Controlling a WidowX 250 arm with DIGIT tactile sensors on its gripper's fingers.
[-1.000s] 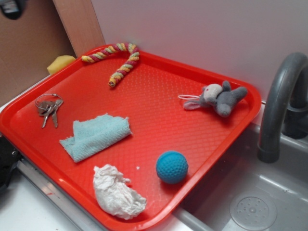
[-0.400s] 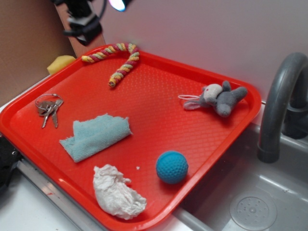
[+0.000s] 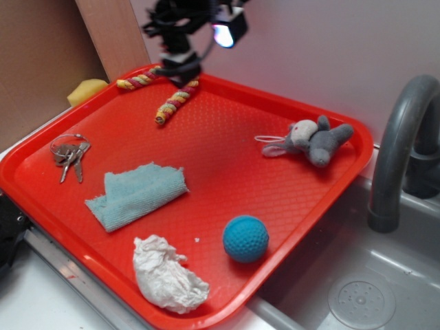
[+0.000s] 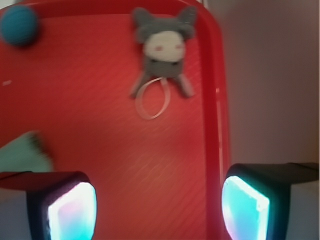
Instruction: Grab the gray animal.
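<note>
The gray animal (image 3: pixel 316 139) lies on the red tray (image 3: pixel 227 172) near its far right corner, dark gray body, pale head, thin white loop trailing left. In the wrist view the gray animal (image 4: pixel 164 45) shows at top centre with its loop pointing toward me, close to the tray's rim (image 4: pixel 216 100). My gripper (image 3: pixel 180 63) hovers above the tray's back edge, over the rope toy, well left of the animal. My gripper (image 4: pixel 159 210) is open, nothing between its glowing pads (image 4: pixel 72 212).
On the tray lie a striped rope toy (image 3: pixel 172 102), keys (image 3: pixel 69 155), a light blue cloth (image 3: pixel 137 194), crumpled white tissue (image 3: pixel 168 275) and a blue ball (image 3: pixel 245 238). A gray faucet (image 3: pixel 402 144) and sink (image 3: pixel 357 282) stand right of the tray. A wall runs behind.
My gripper has moved from the upper left corner rightward and down, now hanging over the rope toy at the tray's back edge. The objects on the tray have not moved.
</note>
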